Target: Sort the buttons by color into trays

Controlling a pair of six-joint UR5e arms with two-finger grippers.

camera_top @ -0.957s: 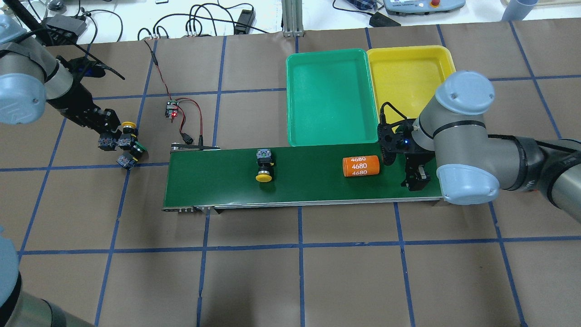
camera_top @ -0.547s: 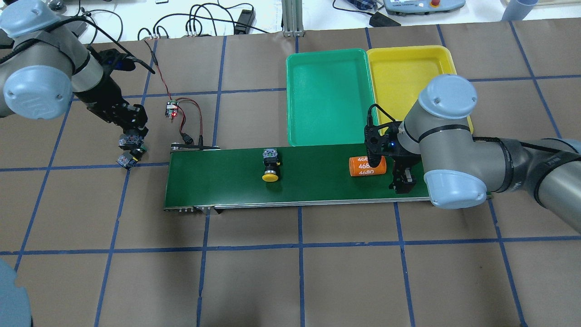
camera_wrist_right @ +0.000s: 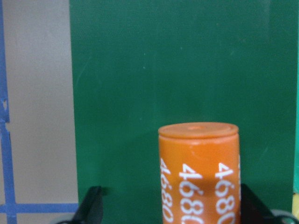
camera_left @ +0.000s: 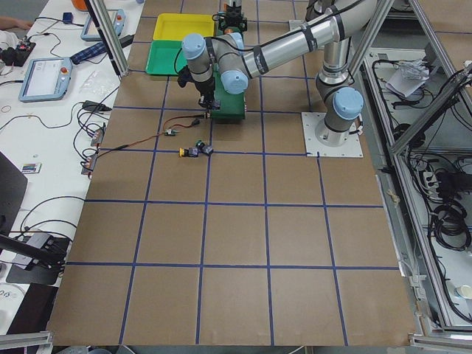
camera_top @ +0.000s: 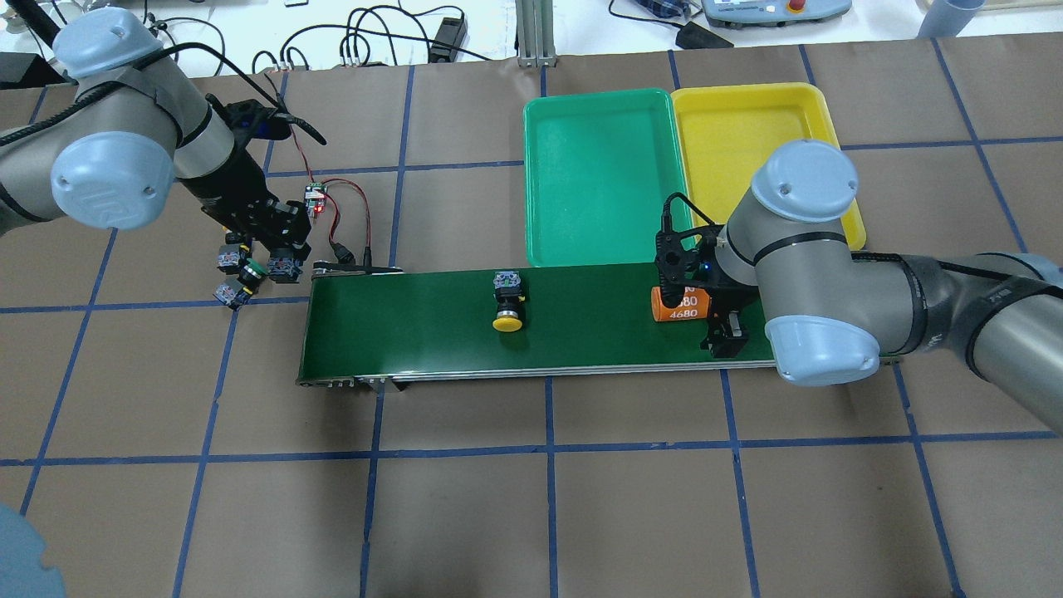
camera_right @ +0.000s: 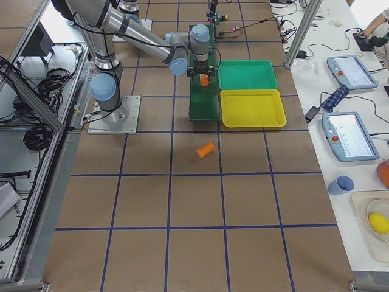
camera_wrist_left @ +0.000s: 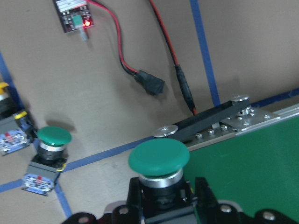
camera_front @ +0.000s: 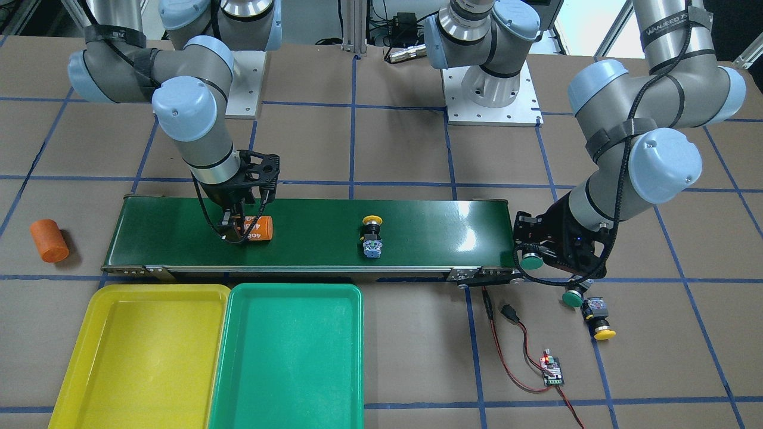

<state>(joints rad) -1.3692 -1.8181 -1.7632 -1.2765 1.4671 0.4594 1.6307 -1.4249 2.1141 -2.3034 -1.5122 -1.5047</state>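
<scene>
My left gripper point(camera_top: 282, 259) is shut on a green button point(camera_wrist_left: 159, 158) and holds it just off the left end of the conveyor belt point(camera_top: 415, 332). A yellow button point(camera_top: 507, 311) lies on the middle of the belt. A second green button point(camera_top: 249, 272) and a second yellow button point(camera_front: 599, 325) lie on the table beside my left gripper. My right gripper point(camera_front: 238, 225) is open, its jaws on either side of an orange cylinder point(camera_wrist_right: 198, 172) on the belt. The green tray point(camera_top: 602, 178) and the yellow tray point(camera_top: 747, 141) stand side by side behind the belt, nothing in them.
Another orange cylinder point(camera_front: 49, 240) lies on the table off the belt's right end. A small circuit board point(camera_top: 314, 199) with red and black wires sits behind the belt's left end. Blue tape lines cross the brown table.
My left gripper has moved right, towards the belt's left end, with the green button. My right gripper has moved left over the orange cylinder. The yellow button and the cylinder have drifted right on the belt.
</scene>
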